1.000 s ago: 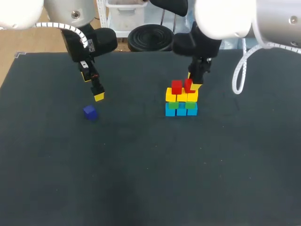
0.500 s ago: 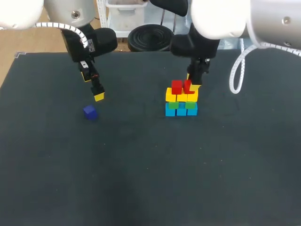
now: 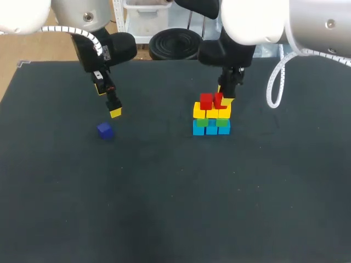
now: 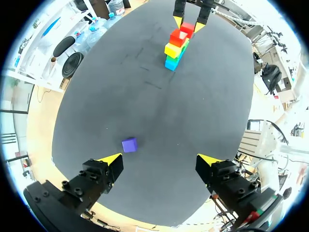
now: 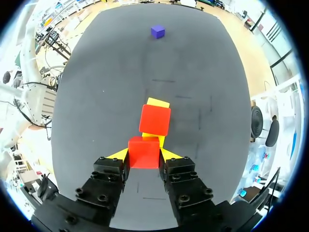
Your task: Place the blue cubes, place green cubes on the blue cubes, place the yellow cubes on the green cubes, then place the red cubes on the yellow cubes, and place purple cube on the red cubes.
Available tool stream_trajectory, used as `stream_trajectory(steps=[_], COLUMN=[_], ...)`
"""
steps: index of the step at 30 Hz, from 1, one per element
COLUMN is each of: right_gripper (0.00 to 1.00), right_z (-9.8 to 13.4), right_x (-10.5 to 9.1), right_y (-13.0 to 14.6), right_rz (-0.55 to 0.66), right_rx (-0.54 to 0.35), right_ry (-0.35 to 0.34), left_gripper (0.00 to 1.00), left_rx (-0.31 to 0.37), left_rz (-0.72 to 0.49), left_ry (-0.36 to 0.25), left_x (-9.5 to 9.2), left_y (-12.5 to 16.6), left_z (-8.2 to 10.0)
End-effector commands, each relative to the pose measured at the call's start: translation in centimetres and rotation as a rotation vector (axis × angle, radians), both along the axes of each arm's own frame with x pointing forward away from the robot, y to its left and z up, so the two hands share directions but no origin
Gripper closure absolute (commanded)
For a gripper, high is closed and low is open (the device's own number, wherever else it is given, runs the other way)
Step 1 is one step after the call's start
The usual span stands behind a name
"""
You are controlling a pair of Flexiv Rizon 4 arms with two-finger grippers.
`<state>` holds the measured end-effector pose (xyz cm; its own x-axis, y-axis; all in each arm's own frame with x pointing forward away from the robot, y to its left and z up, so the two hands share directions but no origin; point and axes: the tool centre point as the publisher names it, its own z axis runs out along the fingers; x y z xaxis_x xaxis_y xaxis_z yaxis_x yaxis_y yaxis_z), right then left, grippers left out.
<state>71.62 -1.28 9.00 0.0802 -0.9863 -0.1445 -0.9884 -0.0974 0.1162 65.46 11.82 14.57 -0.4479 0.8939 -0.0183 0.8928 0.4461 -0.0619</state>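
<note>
— Right gripper (image 5: 144, 154) first: what do we hold?
— We clamp a red cube (image 5: 144, 150) between both yellow tips. From the head view it sits at three o'clock of the other red cube (image 3: 205, 101), atop the stack (image 3: 211, 127). It seems to rest on the yellow cubes (image 3: 211, 113), though our fingers hide its underside.
— And our left gripper (image 4: 159, 163)?
— Spread wide, holding nothing. The purple cube (image 4: 129, 144) lies on the table (image 3: 164, 192) near it, toward eleven o'clock, and at nine o'clock of the stack.

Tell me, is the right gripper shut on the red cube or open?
Shut. The right gripper has both yellow fingertips against opposite sides of the red cube between them.
</note>
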Motion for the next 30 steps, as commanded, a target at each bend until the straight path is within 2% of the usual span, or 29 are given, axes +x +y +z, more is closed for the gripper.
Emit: stream_trajectory(steps=[1,10,18,26,30], right_gripper=[0.72,0.63,0.51,0.48,0.51], right_z=[-0.04,-0.18,-0.18,-0.11,-0.09], right_x=[0.05,0.02,0.17,0.38,0.43], right_y=[0.02,0.07,0.08,0.08,0.04], right_rz=[0.002,0.009,0.012,0.013,0.011], right_rx=[0.002,0.008,0.012,0.013,0.017], right_ry=[0.003,0.008,0.007,0.002,0.003], left_gripper=[0.0,0.0,0.0,0.0,0.0], left_rx=[0.003,0.003,0.003,0.003,0.003], left_rz=[0.0,0.0,0.0,0.0,0.0], left_ry=[0.003,0.003,0.003,0.003,0.003], left_x=[0.17,0.17,0.17,0.17,0.17], left_y=[-0.06,-0.06,-0.06,-0.06,-0.06], left_z=[0.02,0.02,0.02,0.02,0.02])
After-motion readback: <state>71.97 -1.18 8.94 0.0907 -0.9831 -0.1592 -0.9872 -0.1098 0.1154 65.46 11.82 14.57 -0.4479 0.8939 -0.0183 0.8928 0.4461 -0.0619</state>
